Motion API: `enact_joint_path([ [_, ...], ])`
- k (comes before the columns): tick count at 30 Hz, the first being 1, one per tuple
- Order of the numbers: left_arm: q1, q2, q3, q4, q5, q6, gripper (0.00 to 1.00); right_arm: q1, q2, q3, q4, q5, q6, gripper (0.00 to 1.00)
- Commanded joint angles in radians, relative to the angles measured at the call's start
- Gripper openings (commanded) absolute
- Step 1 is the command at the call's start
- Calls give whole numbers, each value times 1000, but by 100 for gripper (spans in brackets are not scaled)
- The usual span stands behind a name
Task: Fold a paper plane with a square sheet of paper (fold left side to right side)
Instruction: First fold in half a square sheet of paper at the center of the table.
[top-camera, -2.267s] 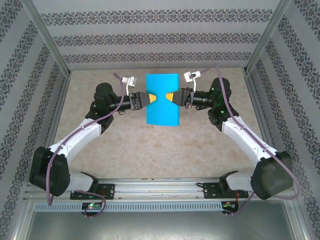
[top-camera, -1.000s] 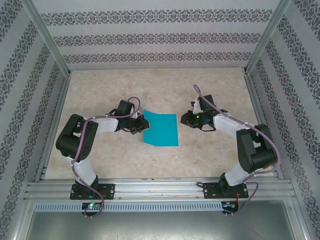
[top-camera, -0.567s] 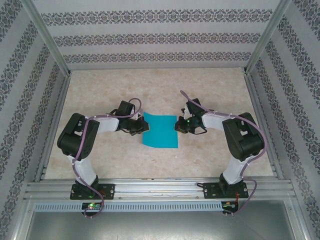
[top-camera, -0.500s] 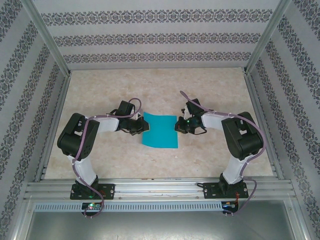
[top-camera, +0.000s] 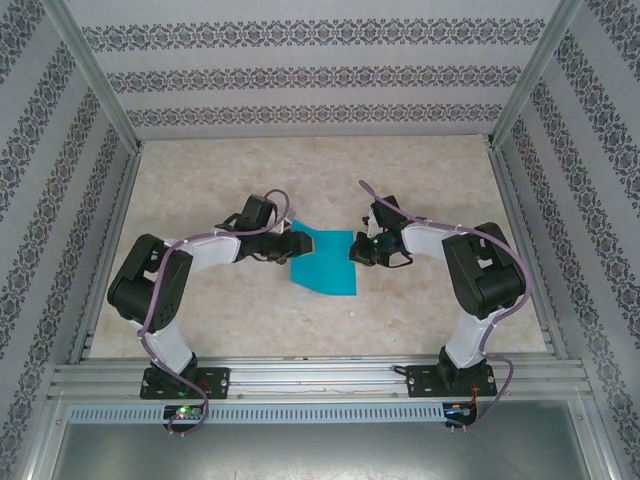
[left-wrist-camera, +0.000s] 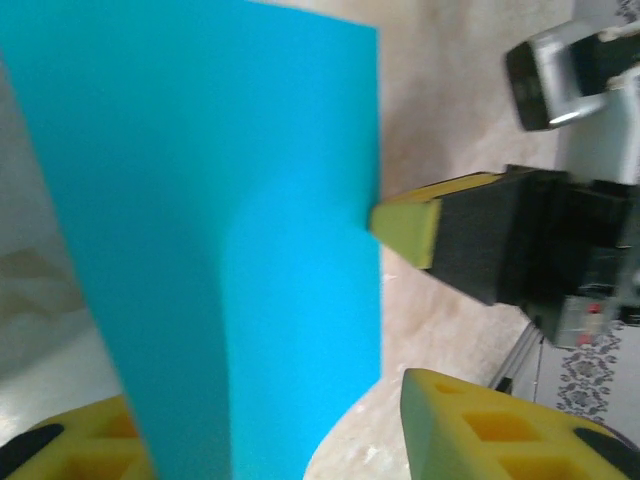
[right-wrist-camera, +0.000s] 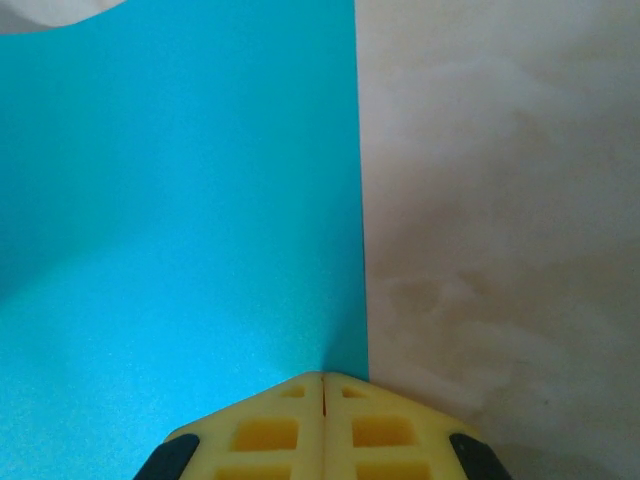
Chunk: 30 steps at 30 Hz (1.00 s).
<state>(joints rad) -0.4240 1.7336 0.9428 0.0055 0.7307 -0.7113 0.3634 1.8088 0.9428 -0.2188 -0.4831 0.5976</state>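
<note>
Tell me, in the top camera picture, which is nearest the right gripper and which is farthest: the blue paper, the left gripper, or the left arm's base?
1. The blue paper: touching the right gripper, just to its left.
2. The left gripper: across the paper, at its left edge.
3. The left arm's base: far away, bottom left of the view.

Square sheet of paper (top-camera: 322, 262) looked thin, smooth, matt. Right gripper (right-wrist-camera: 322, 378) fingers (right-wrist-camera: 265, 432) were matt yellow plastic. Table (top-camera: 420, 305) had mottled stone-look finish, low sheen.
</note>
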Motion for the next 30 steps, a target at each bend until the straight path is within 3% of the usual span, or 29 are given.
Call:
enact_joint_path([
  [1,-26,-26,51,-44,1,9,52,14,53,-7,-73,84,-22,0],
  [6,-62,7,99,-48,15,6,58,16,57,-7,-65,77,-20,0],
  [19,-121,118,166,-44,9,6,59,16,32,-24,-9,37,-13,0],
  [23,-123,130,168,-58,-9,14,50,16,26,-27,3,28,-10,0],
  [30,-124,154,172,-67,-28,13,26,17,10,-27,18,17,-4,0],
])
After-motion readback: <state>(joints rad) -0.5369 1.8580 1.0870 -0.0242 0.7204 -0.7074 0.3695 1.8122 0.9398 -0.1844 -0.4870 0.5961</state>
